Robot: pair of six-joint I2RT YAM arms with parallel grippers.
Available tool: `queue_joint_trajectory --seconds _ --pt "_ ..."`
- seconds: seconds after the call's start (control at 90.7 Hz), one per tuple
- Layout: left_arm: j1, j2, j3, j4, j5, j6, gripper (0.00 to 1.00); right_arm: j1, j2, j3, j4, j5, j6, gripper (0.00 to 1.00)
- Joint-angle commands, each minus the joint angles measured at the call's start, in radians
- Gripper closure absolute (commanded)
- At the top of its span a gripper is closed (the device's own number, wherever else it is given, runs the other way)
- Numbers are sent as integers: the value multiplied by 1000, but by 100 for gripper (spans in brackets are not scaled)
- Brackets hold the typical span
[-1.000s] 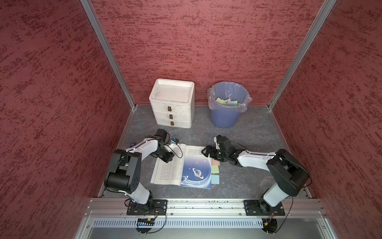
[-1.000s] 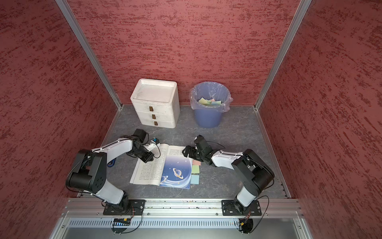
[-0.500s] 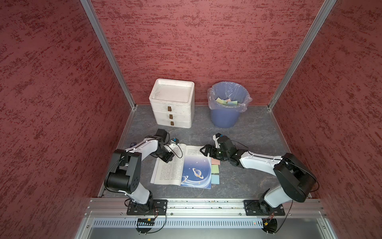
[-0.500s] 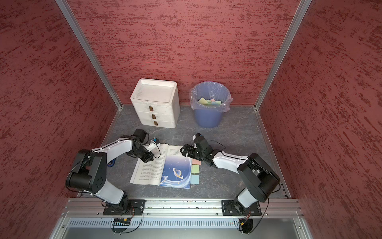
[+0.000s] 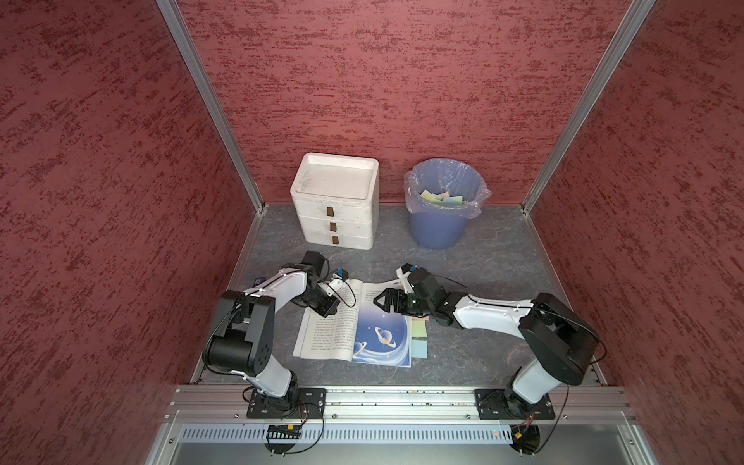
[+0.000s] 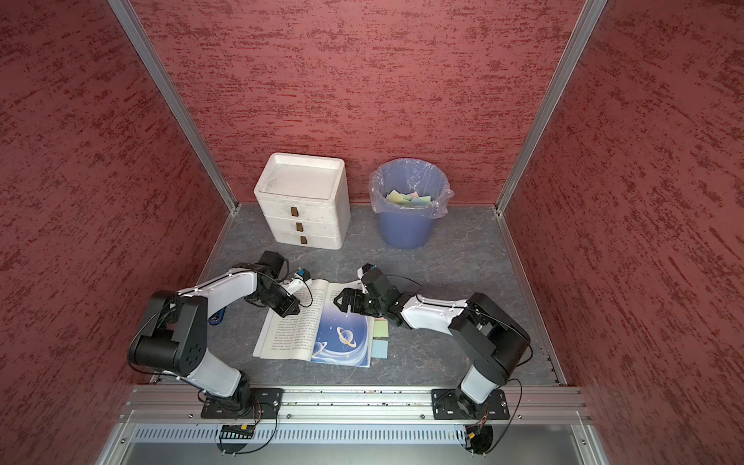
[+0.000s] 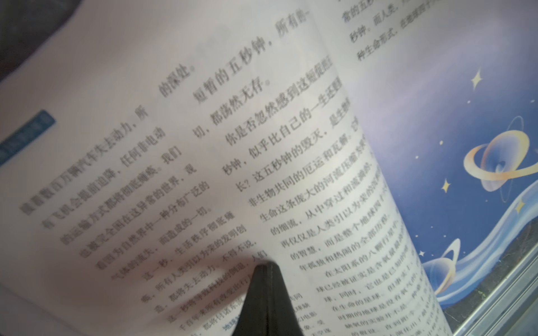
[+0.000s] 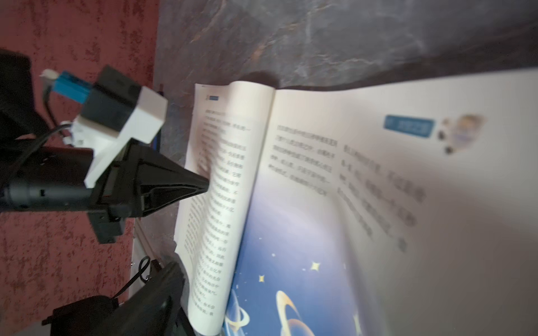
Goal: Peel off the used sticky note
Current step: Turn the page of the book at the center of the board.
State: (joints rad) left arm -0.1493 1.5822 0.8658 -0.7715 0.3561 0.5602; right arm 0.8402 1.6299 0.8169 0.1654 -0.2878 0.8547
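Observation:
An open book (image 5: 336,334) lies on the grey floor, its right page (image 5: 382,334) a blue planet picture. Sticky notes stick out from its right edge: a green one (image 5: 419,330) (image 6: 380,330), a blue one (image 5: 418,348) (image 6: 379,348) and a thin pink strip (image 5: 420,319) beside my right arm. My left gripper (image 5: 327,309) (image 7: 266,266) is shut and its tip presses on the left text page (image 7: 203,163). My right gripper (image 5: 384,301) (image 6: 346,301) hangs open over the top of the right page, left of the notes. In the right wrist view the notes are out of view.
A white three-drawer chest (image 5: 336,209) stands at the back. Next to it is a blue bin (image 5: 439,233) with a plastic liner and several discarded notes inside. Red walls close in both sides. An aluminium rail (image 5: 402,398) runs along the front.
My right gripper has moved left from the book's upper right edge to over the right page. The left gripper has stayed pressed on the left page.

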Motion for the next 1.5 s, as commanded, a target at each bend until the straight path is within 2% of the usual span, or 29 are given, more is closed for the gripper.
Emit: queue_joint_trajectory --seconds 0.0,0.242,0.551,0.661,0.815,1.025,1.179,1.267,1.344,1.488 --pt "36 -24 32 -46 81 33 100 51 -48 55 -12 19 -20 3" --pt "196 -26 97 -119 187 89 100 128 67 185 -30 45 -7 1" --pt "403 -95 199 -235 265 179 100 156 246 310 77 -17 69 2" --pt "437 -106 237 -278 304 187 100 157 291 339 127 -44 94 1" --pt "419 -130 240 -303 356 173 100 157 304 368 186 -92 106 2" --pt "346 -136 213 -288 389 117 100 135 143 247 190 -46 76 1" --pt "236 -94 168 -213 340 55 100 105 89 145 206 -31 91 2" --pt "207 -65 156 -180 306 35 100 83 48 82 210 -19 96 2" --pt "187 -59 158 -182 294 25 100 54 -15 37 130 0 67 2" --pt "97 -123 168 -186 259 -16 100 -45 -184 -37 -127 124 -32 1"
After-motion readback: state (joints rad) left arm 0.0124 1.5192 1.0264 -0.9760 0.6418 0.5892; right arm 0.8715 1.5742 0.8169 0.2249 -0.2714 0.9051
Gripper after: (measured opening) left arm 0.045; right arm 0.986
